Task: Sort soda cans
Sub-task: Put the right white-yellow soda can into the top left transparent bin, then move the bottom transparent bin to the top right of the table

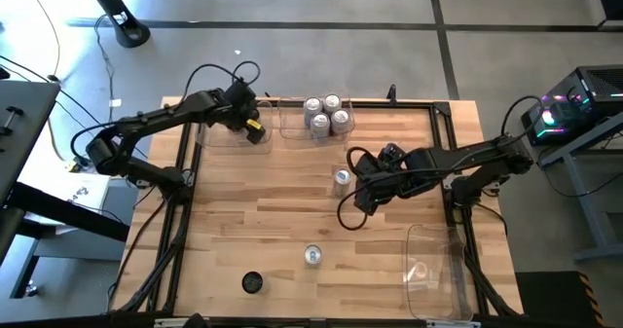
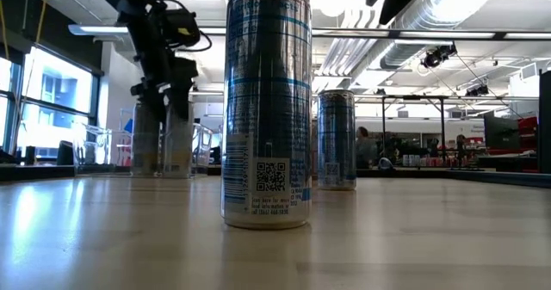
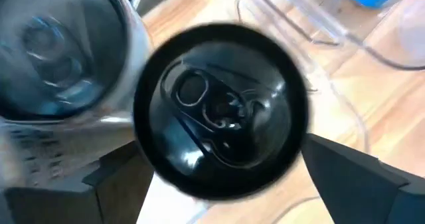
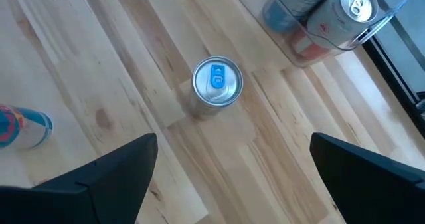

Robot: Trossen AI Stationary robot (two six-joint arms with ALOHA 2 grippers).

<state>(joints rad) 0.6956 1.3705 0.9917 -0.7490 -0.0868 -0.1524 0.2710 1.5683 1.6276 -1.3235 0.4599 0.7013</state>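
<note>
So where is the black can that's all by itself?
In the high view, the lone black can stands near the table's front edge, on the left side. Its nearest neighbour is a silver can just to its right, and no gripper is near it.

You have a light wooden table (image 1: pixel 292 221) with a dark metal frame (image 1: pixel 458 211) along its edges. Three clear plastic bins sit on it: one at the far left corner (image 1: pixel 209 133), one at the far middle (image 1: pixel 292 126), one at the near right corner (image 1: pixel 433 270). Right of the table stands a computer case (image 1: pixel 574 99) lit with coloured lights. In the low view, ceiling ducts (image 2: pixel 482 10) and windows (image 2: pixel 43 109) fill the room behind.
</note>
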